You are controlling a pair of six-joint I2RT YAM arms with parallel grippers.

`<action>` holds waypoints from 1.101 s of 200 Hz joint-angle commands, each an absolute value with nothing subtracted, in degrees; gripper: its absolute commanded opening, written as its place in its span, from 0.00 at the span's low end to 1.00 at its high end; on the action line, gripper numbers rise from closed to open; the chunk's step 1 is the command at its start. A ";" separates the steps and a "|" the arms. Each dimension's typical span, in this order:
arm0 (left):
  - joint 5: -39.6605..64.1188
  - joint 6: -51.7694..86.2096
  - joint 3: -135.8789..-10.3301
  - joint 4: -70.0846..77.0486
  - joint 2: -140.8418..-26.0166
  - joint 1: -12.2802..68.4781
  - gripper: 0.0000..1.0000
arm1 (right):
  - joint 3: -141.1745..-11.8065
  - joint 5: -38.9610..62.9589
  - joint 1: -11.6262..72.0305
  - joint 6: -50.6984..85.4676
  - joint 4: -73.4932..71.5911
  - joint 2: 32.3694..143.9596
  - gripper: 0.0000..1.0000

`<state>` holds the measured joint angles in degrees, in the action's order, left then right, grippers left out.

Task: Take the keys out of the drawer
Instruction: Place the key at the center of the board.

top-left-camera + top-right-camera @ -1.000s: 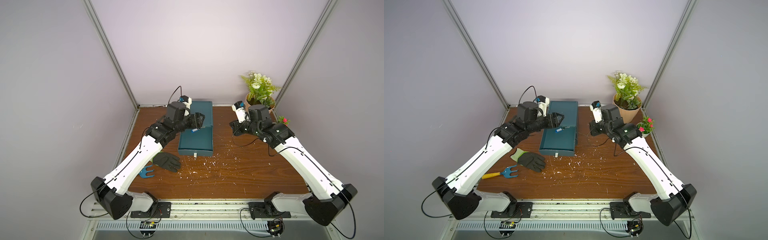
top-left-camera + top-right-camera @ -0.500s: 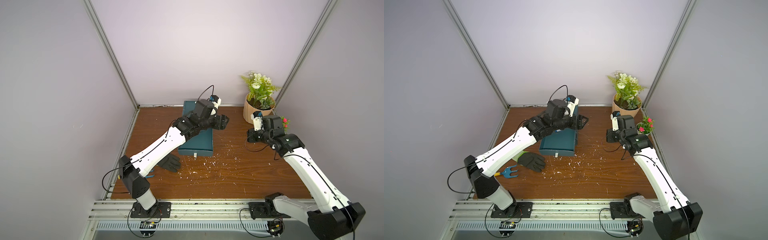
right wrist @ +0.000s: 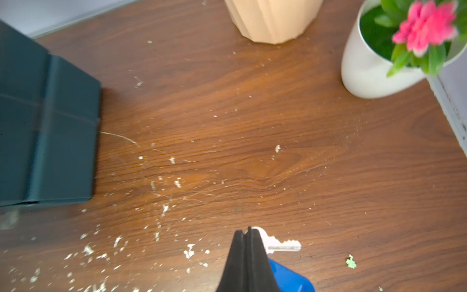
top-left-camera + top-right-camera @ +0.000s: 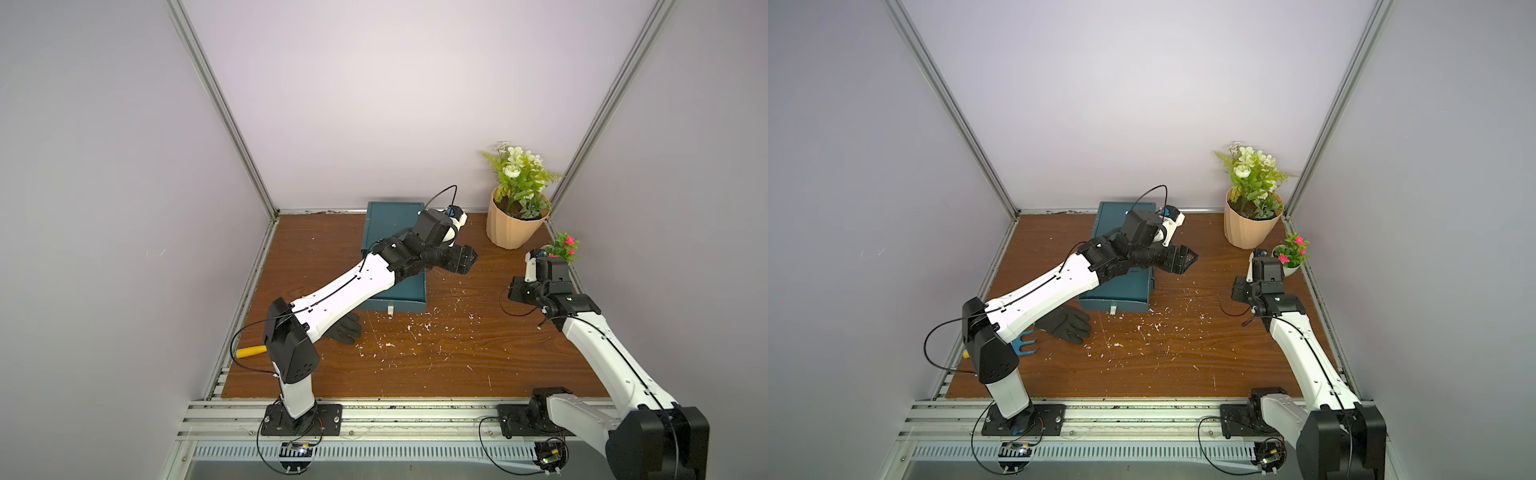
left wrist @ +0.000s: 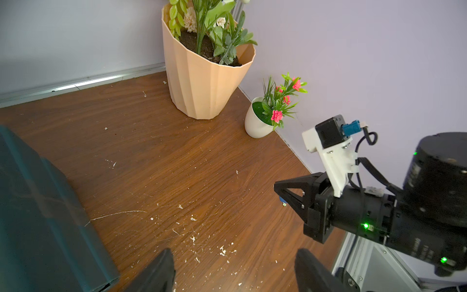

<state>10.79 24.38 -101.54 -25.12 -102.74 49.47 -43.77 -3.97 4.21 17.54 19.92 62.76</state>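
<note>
The teal drawer box stands at the back of the table, its pulled-out drawer mostly covered by my left arm, so the inside is hidden. My left gripper hovers just right of the drawer, open, with only bare wood between its fingers. Near the small flower pot, my right gripper is shut on the keys: a silver key and its blue tag hang at the fingertips. The blue tag also shows under that gripper in the left wrist view.
A peach plant pot and a small white pot with pink flowers stand at the back right. A black glove and a yellow-handled hand rake lie at the front left. White flecks scatter over the wooden table.
My left arm swung from above the drawer across to its right, jaws a little wider. The right gripper drew away from the drawer toward the small pot, staying shut.
</note>
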 commanded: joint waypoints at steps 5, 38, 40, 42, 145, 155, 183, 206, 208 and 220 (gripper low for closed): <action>12.33 23.27 -102.92 -25.66 -103.13 50.10 0.82 | -42.38 -2.12 2.52 19.88 12.24 65.66 0.00; 13.30 23.73 -102.84 -25.66 -103.96 50.27 0.88 | -41.94 -0.66 1.68 20.44 8.68 71.05 0.00; 13.39 23.73 -102.86 -25.66 -104.02 50.27 0.89 | -41.97 -0.65 1.59 20.40 8.59 71.37 0.00; 13.37 23.73 -102.86 -25.66 -104.05 50.27 0.89 | -42.02 -0.56 1.65 20.39 8.47 71.70 0.00; 13.25 23.02 -103.61 -26.26 -105.98 50.30 0.88 | -44.51 2.64 1.54 17.28 8.46 81.31 0.07; 13.27 22.84 -104.12 -26.43 -106.30 50.32 0.88 | -44.59 2.68 1.56 17.31 8.66 81.30 0.09; 12.99 22.20 -105.20 -26.76 -107.00 50.32 0.88 | -45.30 3.18 1.57 17.56 9.59 80.83 0.15; 12.90 21.71 -105.81 -26.80 -107.53 50.28 0.88 | -45.78 3.32 1.58 17.84 10.27 79.75 0.24; 12.89 21.64 -105.86 -26.81 -107.57 50.27 0.88 | -45.79 3.36 1.51 17.86 10.28 79.59 0.25; 12.59 21.62 -105.99 -26.78 -107.75 50.28 0.88 | -46.03 3.18 1.54 17.93 10.93 78.91 0.28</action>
